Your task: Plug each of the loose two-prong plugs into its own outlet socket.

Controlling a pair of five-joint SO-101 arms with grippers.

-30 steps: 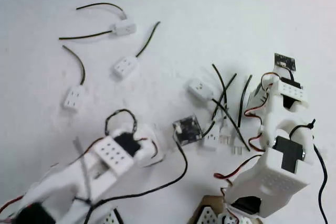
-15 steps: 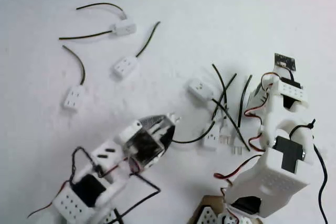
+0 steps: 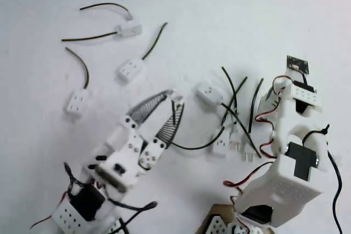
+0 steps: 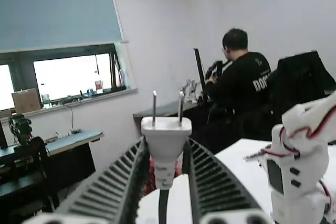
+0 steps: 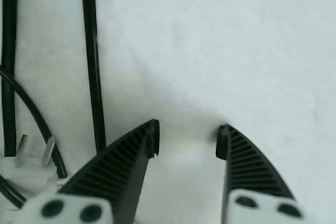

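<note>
- Near the table's middle, the left gripper (image 3: 176,98) pinches a two-prong plug (image 4: 165,135) (prongs outward, cord trailing).
- The nearest socket (image 3: 209,92) lies against tangled black cords (image 3: 236,97).
- The right gripper (image 5: 188,132) hangs spread over the table (image 5: 236,35), with a second plug (image 5: 26,163) near.

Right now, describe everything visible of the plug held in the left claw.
The two-prong plug is white, plastic-looking, with two straight metal prongs pointing away from the left claw. The claw's ribbed black fingers clamp its body from both sides. A black cord leaves its rear end, runs between the fingers and trails over the white table toward the other loose plugs.
</note>
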